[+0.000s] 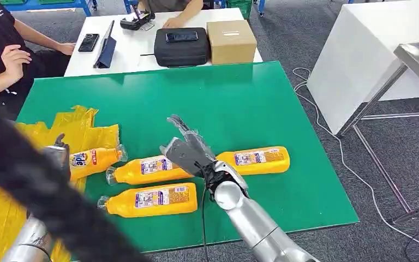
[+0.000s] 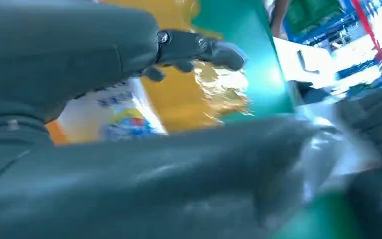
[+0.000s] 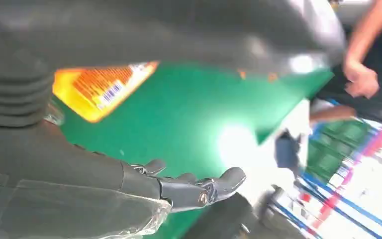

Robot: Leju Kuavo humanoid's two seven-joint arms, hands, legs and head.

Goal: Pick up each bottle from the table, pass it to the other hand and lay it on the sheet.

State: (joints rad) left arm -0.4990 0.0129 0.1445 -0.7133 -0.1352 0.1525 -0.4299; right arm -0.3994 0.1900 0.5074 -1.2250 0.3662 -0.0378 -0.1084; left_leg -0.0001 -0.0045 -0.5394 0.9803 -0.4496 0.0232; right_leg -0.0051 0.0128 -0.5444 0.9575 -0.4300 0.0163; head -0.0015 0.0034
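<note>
Green matting covers the surface [image 1: 240, 98], with a crinkled yellow plastic sheet [image 1: 82, 128] spread over its left end. Four yellow plastic bottles with printed labels lie on their sides. The leftmost bottle [image 1: 95, 159] rests at the sheet's edge, with the left hand [image 1: 57, 155] open above it. Two bottles lie just right of it on the green, one farther [image 1: 147, 169], one nearer [image 1: 153, 198]. The right hand [image 1: 188, 147] hovers over them, fingers [image 3: 199, 186] spread and released. A fourth bottle [image 1: 259, 159] lies to its right.
</note>
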